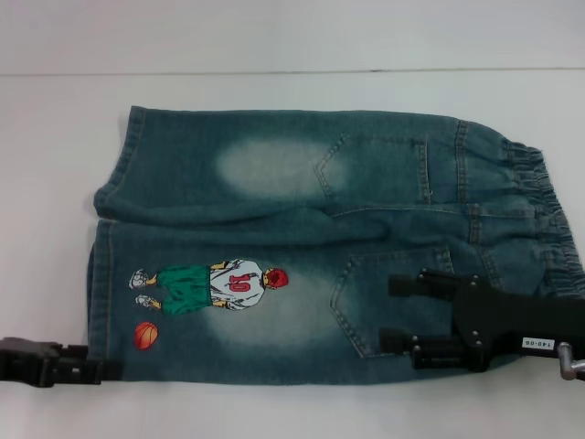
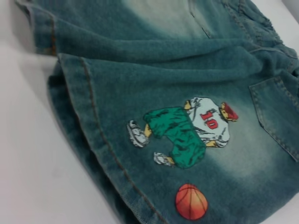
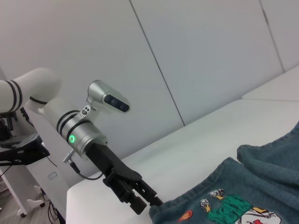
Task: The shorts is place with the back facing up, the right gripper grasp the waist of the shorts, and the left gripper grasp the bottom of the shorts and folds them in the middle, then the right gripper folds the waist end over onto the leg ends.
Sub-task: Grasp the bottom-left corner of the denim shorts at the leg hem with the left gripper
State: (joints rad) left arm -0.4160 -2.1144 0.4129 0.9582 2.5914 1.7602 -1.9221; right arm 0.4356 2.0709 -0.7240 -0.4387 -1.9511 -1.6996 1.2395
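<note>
Blue denim shorts (image 1: 302, 192) lie flat on the white table, back pockets up. The elastic waist (image 1: 548, 210) is at the right and the leg hems (image 1: 102, 265) at the left. A printed basketball player (image 2: 191, 130) and an orange ball (image 2: 191, 201) mark the near leg. My right gripper (image 1: 388, 314) is open above the near back pocket (image 1: 402, 302), close to the waist. My left gripper (image 1: 91, 369) sits at the near-left hem corner, and the right wrist view shows that gripper (image 3: 149, 203) meeting the denim's edge.
The white table (image 1: 274, 46) runs out beyond the shorts on every side, with a seam line (image 1: 292, 71) across the far part. A white wall (image 3: 187, 56) stands behind the left arm (image 3: 79, 130). Nothing else lies on the table.
</note>
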